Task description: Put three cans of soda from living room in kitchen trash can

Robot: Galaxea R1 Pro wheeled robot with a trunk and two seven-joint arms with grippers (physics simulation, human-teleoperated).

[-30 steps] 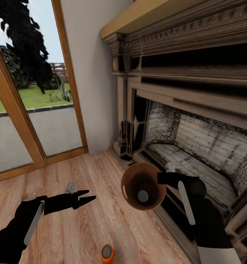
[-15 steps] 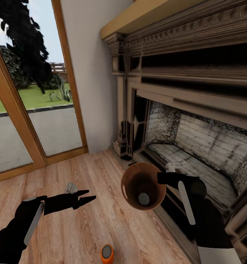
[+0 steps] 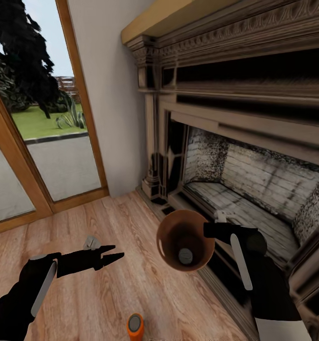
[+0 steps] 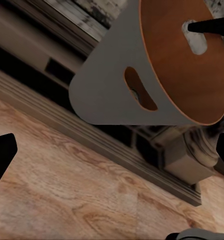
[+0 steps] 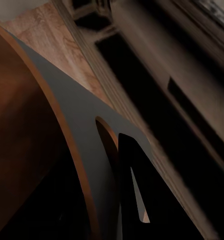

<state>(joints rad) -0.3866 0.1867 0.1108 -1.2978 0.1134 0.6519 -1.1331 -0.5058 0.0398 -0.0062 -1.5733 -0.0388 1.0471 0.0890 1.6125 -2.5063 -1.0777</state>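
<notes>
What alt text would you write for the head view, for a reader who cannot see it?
The right tool holds a round light-brown wooden bin with one silver-topped can inside, beside a brick fireplace. The empty left tool hovers over the wood floor, where an orange soda can stands.

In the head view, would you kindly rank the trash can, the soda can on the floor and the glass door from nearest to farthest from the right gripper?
1. Trash can, held at the right gripper.
2. Soda can, on the floor below, toward the robot.
3. Glass door, far left.
</notes>
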